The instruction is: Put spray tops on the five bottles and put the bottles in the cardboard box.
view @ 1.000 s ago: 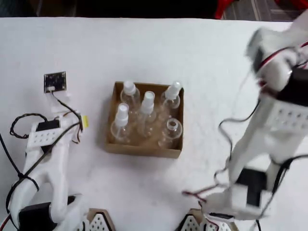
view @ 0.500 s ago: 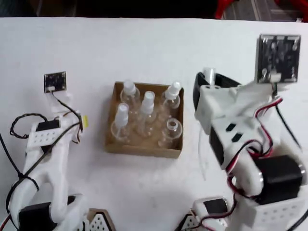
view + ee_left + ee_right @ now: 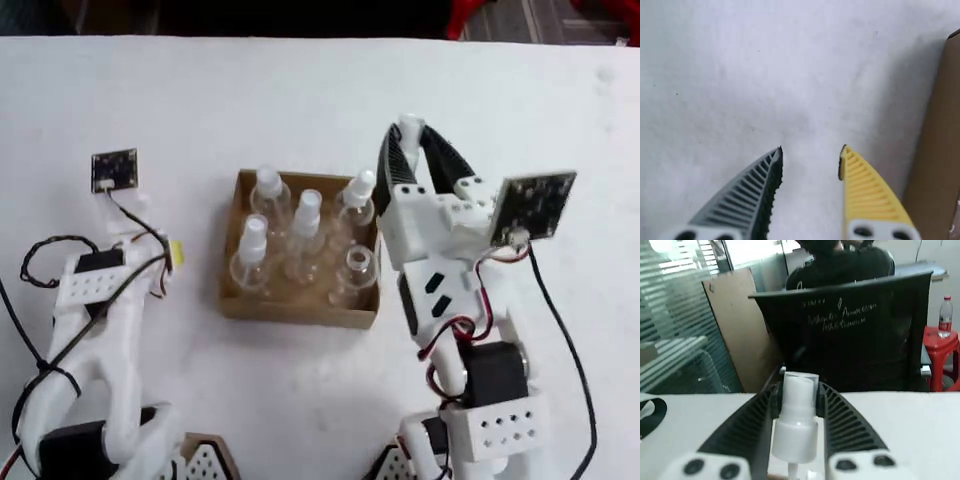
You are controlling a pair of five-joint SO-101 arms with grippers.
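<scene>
Spray top [image 3: 795, 415] sits upright, pinched between the two black fingers of the right tool [image 3: 410, 135], which close on its narrow neck just above the round collar; a thin dip tube starts below the collar. It looks light and stiff, though the smooth white plastic could slip or twist in the grip. The tube is likely bendy, so the neck is the sound place to hold it, leaving the tube free to thread into a bottle. To this tool's left and back toward its wrist stands the cardboard box [image 3: 300, 312] with five clear bottles. Four wear tops, and the uncapped bottle [image 3: 358, 265] is in the corner nearest the tool. It is probably light enough to tip under a sideways push. The left tool [image 3: 811, 150] hangs spread over the white worktop [image 3: 200, 90], nothing between its fingers, the box wall just beside its yellow finger.
</scene>
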